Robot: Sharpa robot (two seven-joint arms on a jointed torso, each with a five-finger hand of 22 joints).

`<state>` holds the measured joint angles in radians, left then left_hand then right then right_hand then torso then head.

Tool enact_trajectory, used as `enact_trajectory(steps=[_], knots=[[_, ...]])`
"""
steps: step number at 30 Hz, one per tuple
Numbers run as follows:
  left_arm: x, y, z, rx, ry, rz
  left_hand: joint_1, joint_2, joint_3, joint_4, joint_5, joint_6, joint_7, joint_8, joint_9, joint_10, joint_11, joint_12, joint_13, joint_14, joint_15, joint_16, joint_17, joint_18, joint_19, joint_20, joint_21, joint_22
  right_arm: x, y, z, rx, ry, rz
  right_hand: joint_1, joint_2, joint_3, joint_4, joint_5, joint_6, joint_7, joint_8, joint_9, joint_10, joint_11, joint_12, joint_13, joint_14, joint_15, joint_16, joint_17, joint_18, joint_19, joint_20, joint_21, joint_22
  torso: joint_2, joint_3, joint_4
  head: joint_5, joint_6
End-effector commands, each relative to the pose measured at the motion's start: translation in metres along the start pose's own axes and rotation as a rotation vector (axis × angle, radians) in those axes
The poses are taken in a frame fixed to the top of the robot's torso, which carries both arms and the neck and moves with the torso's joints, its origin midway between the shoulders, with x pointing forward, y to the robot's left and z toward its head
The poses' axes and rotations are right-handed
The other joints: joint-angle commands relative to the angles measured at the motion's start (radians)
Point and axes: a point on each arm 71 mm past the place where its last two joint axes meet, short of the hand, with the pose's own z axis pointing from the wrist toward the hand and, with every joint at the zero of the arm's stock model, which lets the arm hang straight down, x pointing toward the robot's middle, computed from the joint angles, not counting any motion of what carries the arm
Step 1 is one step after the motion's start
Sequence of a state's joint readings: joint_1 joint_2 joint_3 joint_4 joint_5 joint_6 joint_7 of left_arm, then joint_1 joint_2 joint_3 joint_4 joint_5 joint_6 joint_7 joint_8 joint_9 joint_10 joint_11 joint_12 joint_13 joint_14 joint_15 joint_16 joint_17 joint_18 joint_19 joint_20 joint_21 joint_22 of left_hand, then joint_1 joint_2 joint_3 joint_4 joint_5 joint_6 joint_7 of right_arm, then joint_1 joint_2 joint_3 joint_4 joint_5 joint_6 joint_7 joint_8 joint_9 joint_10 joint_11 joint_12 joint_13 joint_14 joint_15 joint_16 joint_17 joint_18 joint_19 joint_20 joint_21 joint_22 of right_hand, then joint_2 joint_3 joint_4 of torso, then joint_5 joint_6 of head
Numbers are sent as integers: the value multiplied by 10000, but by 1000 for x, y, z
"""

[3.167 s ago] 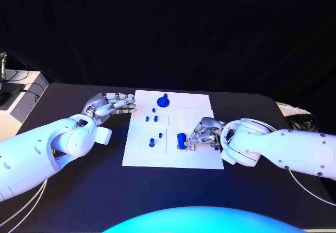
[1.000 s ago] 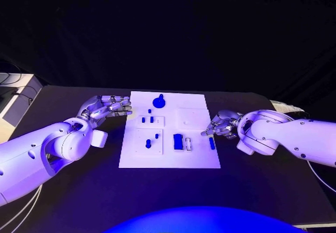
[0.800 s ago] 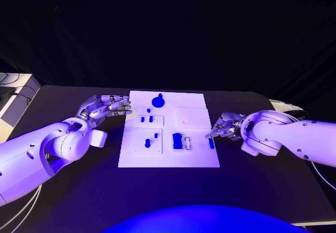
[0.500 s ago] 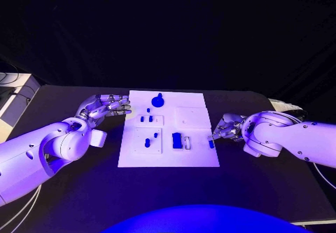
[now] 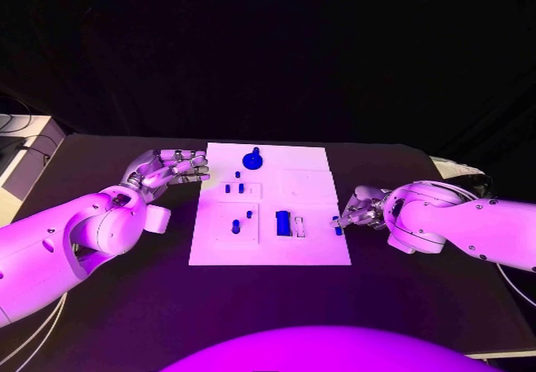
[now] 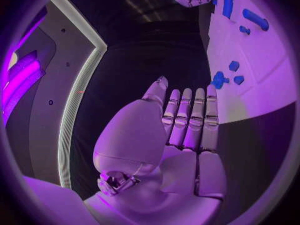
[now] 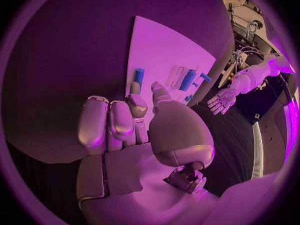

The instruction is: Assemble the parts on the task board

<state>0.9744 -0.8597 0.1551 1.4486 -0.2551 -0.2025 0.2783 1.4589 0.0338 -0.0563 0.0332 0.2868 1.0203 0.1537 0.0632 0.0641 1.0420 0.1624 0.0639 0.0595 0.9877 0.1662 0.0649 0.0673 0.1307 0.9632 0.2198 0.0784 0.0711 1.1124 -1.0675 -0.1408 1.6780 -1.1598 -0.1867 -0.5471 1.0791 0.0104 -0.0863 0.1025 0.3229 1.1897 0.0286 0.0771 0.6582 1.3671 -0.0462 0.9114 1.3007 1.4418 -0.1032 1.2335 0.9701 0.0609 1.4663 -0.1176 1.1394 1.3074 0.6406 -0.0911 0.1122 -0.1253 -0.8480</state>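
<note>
The small blue peg [image 5: 336,230] I am after lies on the task board [image 5: 307,252], at its edge nearest my right arm, just beside the white slots where the larger blue block [image 5: 283,223] already stands. My right hand [image 5: 359,211] sits at that same board edge with its fingertips reaching toward the peg; whether they touch it I cannot tell, and the wrist view shows the fingers curled close together with nothing between them, so I judge the grasp not yet made. I keep this hand low and close because the peg is short and would be easy to knock.

My left hand [image 5: 170,170] hovers off the opposite edge of the board, fingers straight and side by side, holding nothing, out of the way.

On the board I count one round knobbed part [image 5: 253,160] at the far end, about five small studs in the raised panels, one block and one loose peg. The black worktop [image 5: 134,310] carries the board.
</note>
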Motion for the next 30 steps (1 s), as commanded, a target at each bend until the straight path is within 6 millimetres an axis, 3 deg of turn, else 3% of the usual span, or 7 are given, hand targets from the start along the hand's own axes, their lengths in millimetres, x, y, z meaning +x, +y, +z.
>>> enact_trajectory(steps=[1,18,22,25,27,30], knots=[[2,-1,0,127,166,-34,-34,32,28,29,-7,50,-9,0,1,3,-4,-20,-2,18,-13,-34,-6,172,-14,62,-49,-9,4,0,2,39,178,-509,-60,-80,5,84,-46,53,1,47,45,71,-9,-33,6,-3,-4,20,11,-86,289,14,41,1575,5,9,-4,13,-12],[2,0,0,84,170,-37,-41,37,24,43,-10,46,23,-3,-1,-20,5,-22,-2,5,-10,-35,-6,173,-9,62,-48,-9,10,2,10,53,24,-884,67,-104,107,-5,-59,24,-7,93,241,60,-16,-56,7,-5,-12,5,7,-87,282,6,17,1569,3,2,9,27,-32],[2,0,0,73,174,-38,-38,43,26,49,-6,13,52,-8,-3,-48,16,-21,-2,-3,-3,-35,-6,174,-9,62,-49,-9,11,3,14,72,-19,-926,182,52,126,-279,26,-11,-3,87,291,46,-11,-54,9,-1,-14,-5,1,-85,277,8,-11,1564,-3,-9,14,34,-50],[2,0,-1,65,178,-39,-38,43,26,49,-6,13,52,-8,-3,-48,16,-21,-2,-3,-3,-35,-6,174,-9,62,-49,-9,13,3,16,74,16,-968,491,207,366,-686,234,-50,-21,51,282,18,-24,-59,9,-4,-20,-23,-13,-89,271,0,-32,1560,0,-7,16,44,-61],[1,0,-1,61,175,-38,-38,43,26,49,-6,13,52,-8,-3,-48,16,-21,-2,-3,-3,-35,-6,174,-9,62,-49,-9,14,4,17,70,66,-998,757,285,690,-939,-147,-83,-22,23,258,-24,-27,-89,2,-13,-30,-40,-27,-89,257,-4,-70,1552,0,-6,12,43,-62],[1,0,-1,56,172,-36,-32,57,34,54,-7,6,66,-2,0,-63,19,-21,-2,-9,-4,-34,-6,176,-10,64,-50,-10,17,5,18,46,150,-1039,844,182,1170,-1212,-6,-90,-21,9,212,-50,-37,-66,11,-9,-34,-55,-33,-92,251,-8,-90,1549,0,-7,-3,62,-67]])
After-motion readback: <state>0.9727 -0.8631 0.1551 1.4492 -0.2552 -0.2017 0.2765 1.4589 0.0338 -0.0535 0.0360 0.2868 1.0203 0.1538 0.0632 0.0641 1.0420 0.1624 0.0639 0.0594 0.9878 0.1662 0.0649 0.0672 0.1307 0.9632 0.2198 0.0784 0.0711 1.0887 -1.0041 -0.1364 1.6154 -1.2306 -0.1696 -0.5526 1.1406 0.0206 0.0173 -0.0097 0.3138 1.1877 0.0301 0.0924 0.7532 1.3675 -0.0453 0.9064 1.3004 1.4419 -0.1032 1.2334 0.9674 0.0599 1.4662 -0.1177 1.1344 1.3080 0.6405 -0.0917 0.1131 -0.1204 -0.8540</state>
